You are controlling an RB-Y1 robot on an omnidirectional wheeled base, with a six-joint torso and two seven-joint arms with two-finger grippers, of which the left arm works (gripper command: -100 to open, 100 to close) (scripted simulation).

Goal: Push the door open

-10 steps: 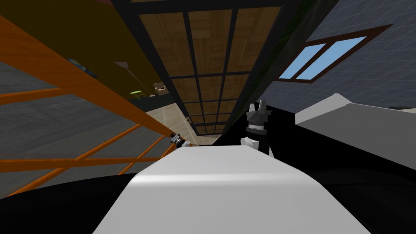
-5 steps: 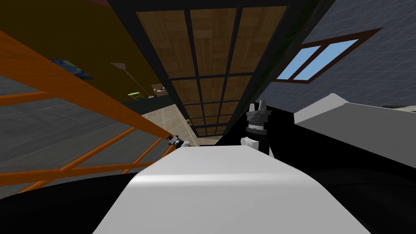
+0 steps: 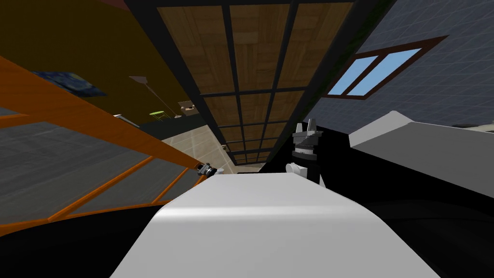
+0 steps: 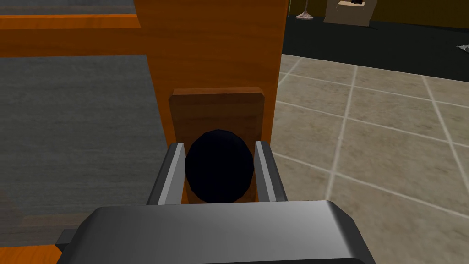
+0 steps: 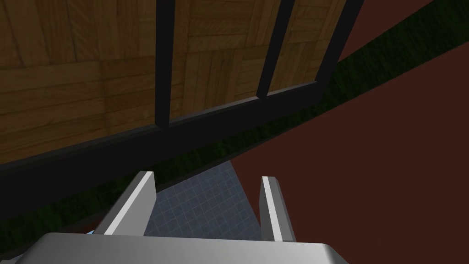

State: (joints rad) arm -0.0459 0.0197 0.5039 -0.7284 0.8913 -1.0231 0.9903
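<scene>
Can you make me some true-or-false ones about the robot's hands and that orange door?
1. The left gripper is shut on the dark round knob. True.
2. The door is blue. False: it is orange-brown wood.
3. The right gripper is holding a cup. False: its fingers stand open with nothing between them.
4. The floor past the door's edge has beige tiles. True.

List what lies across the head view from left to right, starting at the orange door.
orange door → left gripper, shut on the dark knob → black-barred grid panel → right gripper, open → blue window → grey block
</scene>
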